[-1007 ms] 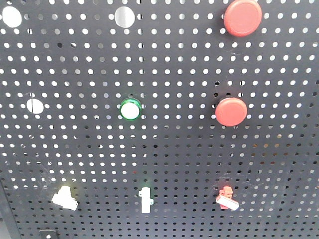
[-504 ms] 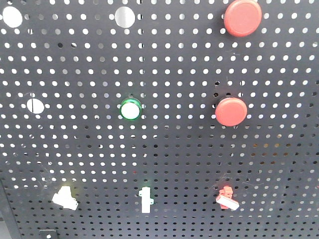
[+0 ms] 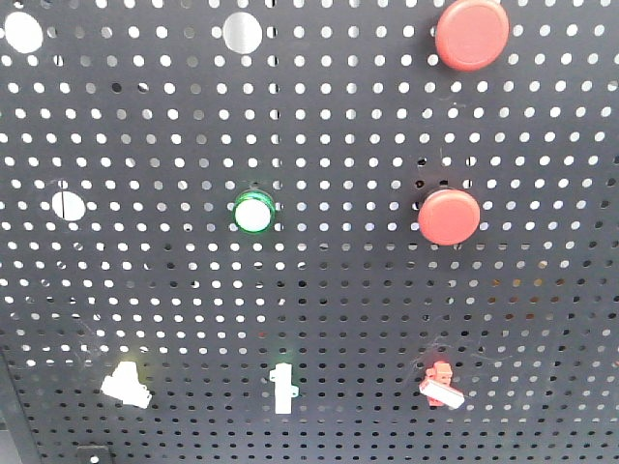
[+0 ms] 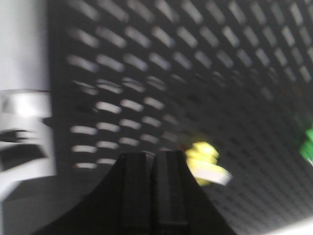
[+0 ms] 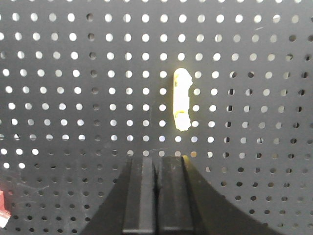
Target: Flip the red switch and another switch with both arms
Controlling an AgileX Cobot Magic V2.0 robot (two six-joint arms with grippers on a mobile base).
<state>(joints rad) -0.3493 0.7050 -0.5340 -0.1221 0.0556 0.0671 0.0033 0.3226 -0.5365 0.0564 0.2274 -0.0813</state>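
Note:
The red switch [image 3: 442, 387] is low on the right of the black perforated board, and its red edge [image 5: 2, 211] shows at the bottom left of the right wrist view. Another switch [image 3: 126, 384], pale yellow-white, sits low on the left. In the blurred left wrist view it [image 4: 205, 164] lies just right of my left gripper [image 4: 151, 154], which is shut with nothing in it. My right gripper [image 5: 156, 157] is also shut and empty, just below a thin pale toggle [image 5: 181, 100]. Neither gripper appears in the front view.
A thin white toggle [image 3: 281, 389] stands between the two switches. Above it is a green-ringed round button [image 3: 253, 212]. Two big red push buttons [image 3: 471, 34] [image 3: 449, 216] are on the right. The board's left edge and a white fitting [image 4: 24, 142] show in the left wrist view.

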